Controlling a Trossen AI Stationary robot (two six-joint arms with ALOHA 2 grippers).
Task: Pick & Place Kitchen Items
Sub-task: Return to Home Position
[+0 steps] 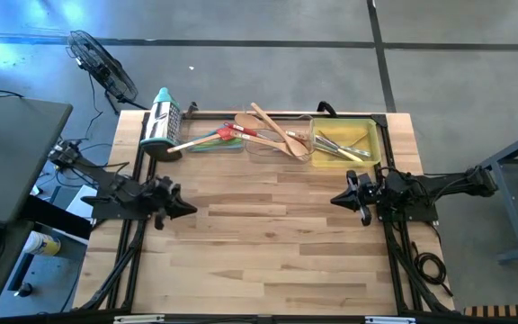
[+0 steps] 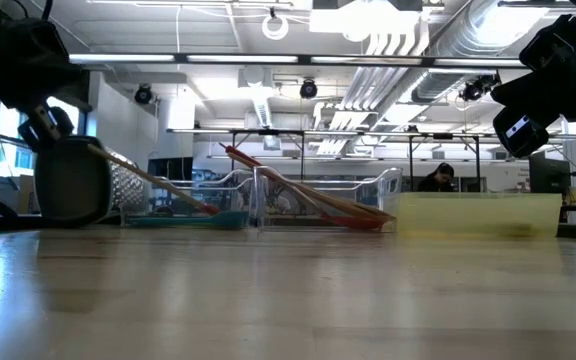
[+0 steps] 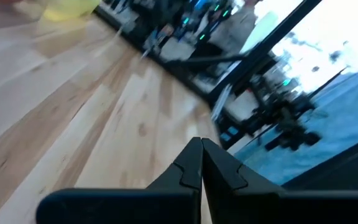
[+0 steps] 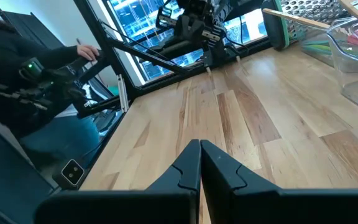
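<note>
With utensils all binned at upper centre, the job looks finished, left pincer and right pincer pressed together, empty.

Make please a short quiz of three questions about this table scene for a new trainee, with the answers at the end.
1. True or false: the left gripper and the right gripper each hold a utensil.
2. Choose one: in the high view, what stands at the upper left corner of the table? A) a kettle B) the box grater C) a cutting board
3. Fill in: the metal utensils lie in the ___ tray.
Key: 1 false, both are shut and empty; 2 B; 3 yellow.
</note>
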